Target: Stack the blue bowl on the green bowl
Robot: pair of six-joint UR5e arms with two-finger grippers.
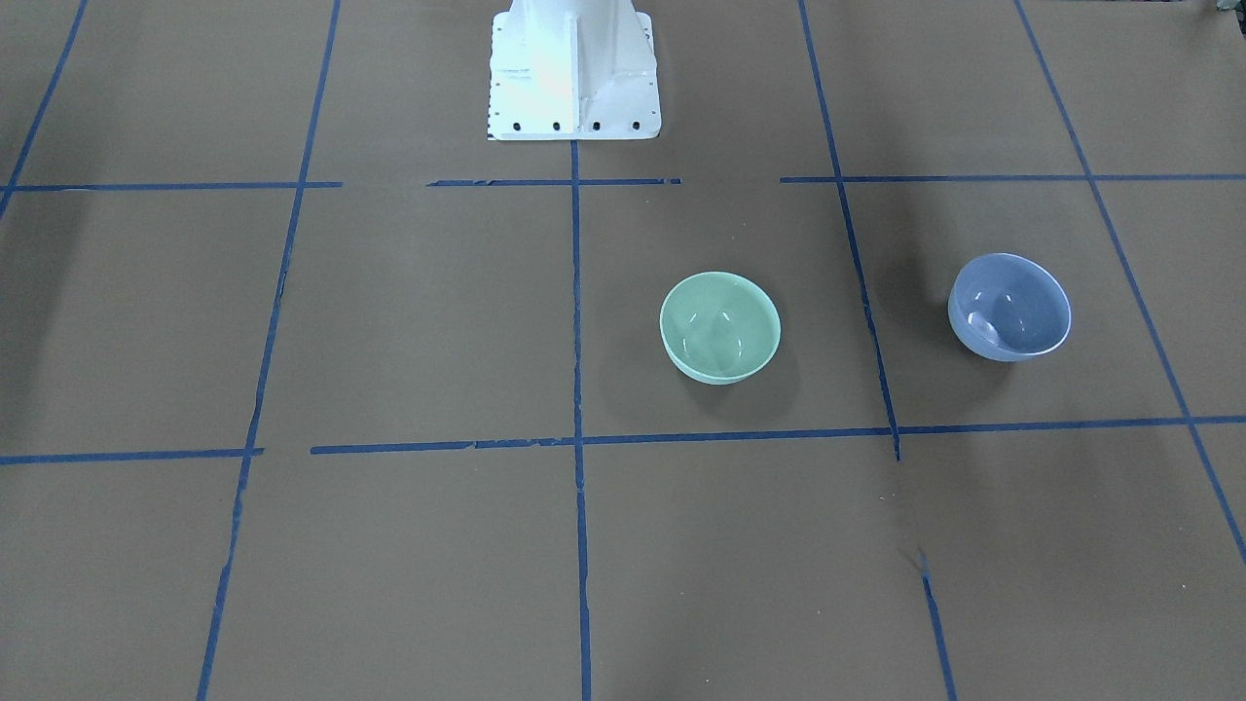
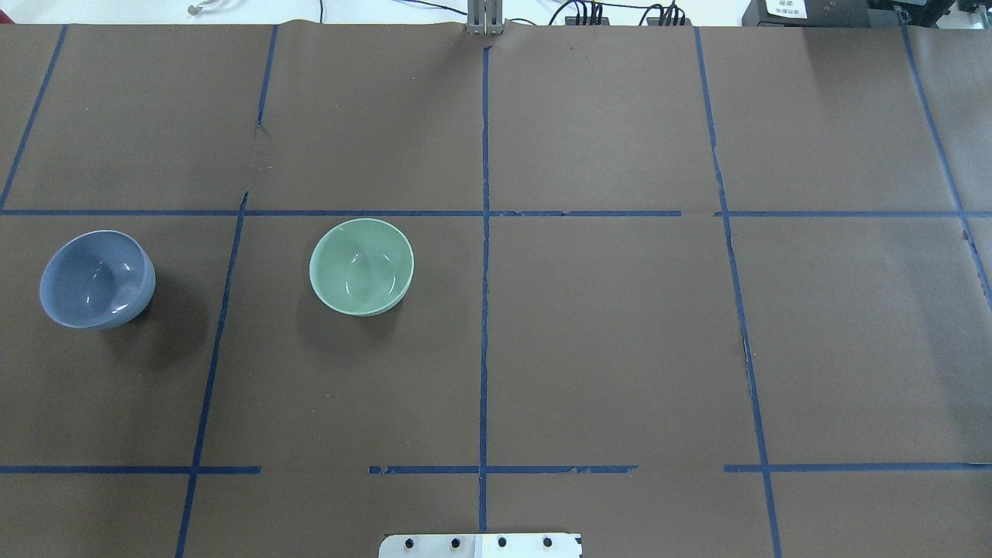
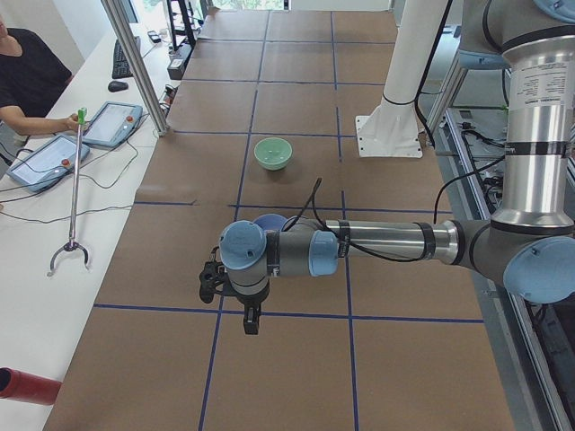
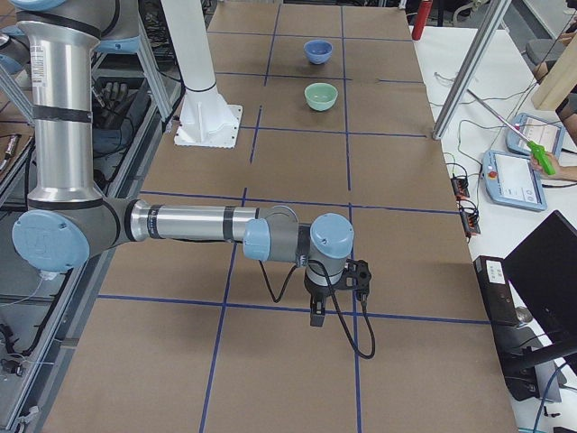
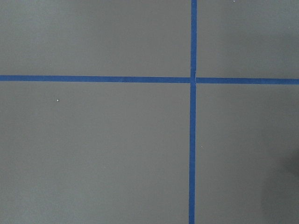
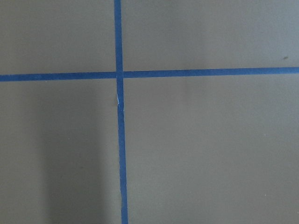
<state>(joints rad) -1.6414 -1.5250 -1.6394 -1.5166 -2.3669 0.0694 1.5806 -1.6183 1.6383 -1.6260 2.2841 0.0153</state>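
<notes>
The blue bowl (image 1: 1009,307) stands upright and empty on the brown table, on the robot's left side (image 2: 97,279). The green bowl (image 1: 720,326) stands upright and empty one grid cell away, nearer the middle (image 2: 361,266). The bowls are apart. My left gripper (image 3: 252,319) shows only in the exterior left view, pointing down high over the table; the arm hides most of the blue bowl (image 3: 269,220) there. My right gripper (image 4: 317,316) shows only in the exterior right view, far from both bowls (image 4: 317,51). I cannot tell whether either gripper is open or shut. Both wrist views show only table and tape.
Blue tape lines (image 2: 484,256) divide the brown table into cells. The white robot pedestal (image 1: 572,68) stands at the robot's side of the table. A side desk with tablets (image 3: 112,124), an operator and a grabber tool (image 3: 72,189) runs along the far edge.
</notes>
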